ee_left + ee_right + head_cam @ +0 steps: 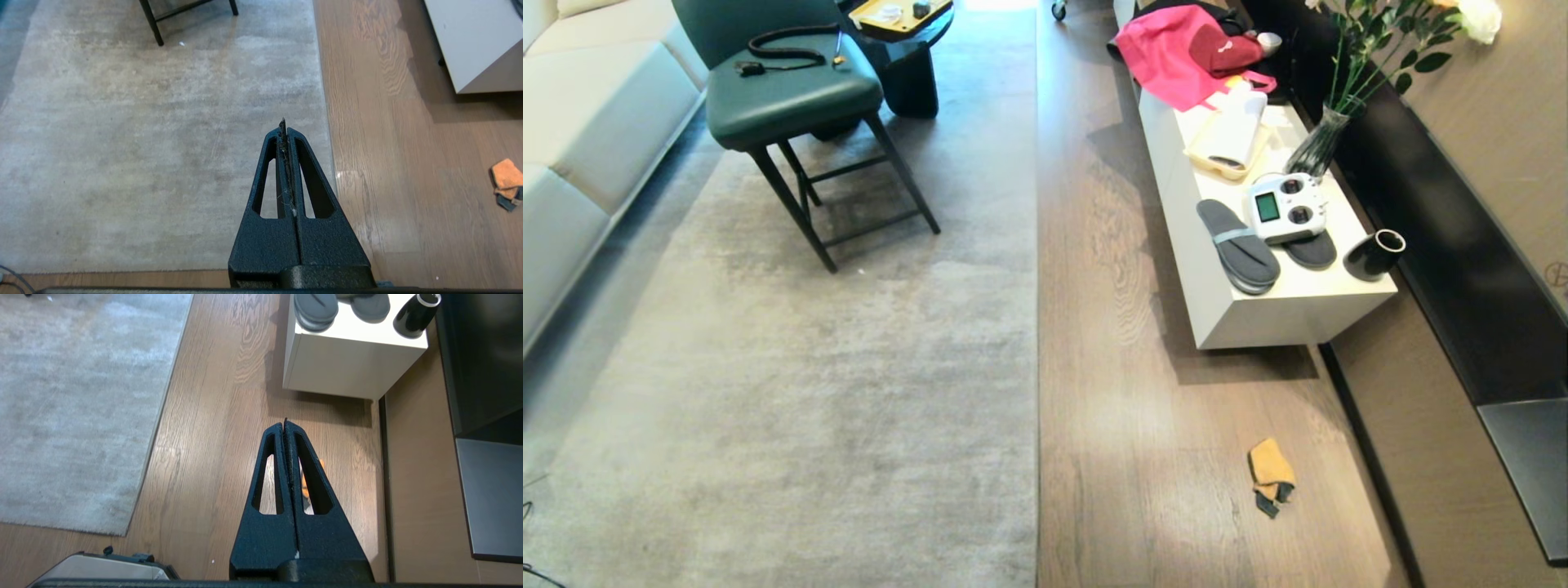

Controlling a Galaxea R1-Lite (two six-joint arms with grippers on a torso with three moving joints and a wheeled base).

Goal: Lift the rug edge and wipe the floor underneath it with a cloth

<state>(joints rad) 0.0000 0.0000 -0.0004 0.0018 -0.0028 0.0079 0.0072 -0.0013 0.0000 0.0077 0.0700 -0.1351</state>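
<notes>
Rug edge [1036, 327] lay flat; both grippers closed, empty.
Judged limp: pinch the near corner [122, 533]; cloth [1270, 469] at four o'clock, light.

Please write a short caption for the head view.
Flat grey rug beside wood floor, with orange cloth lying near the white bench.
</notes>
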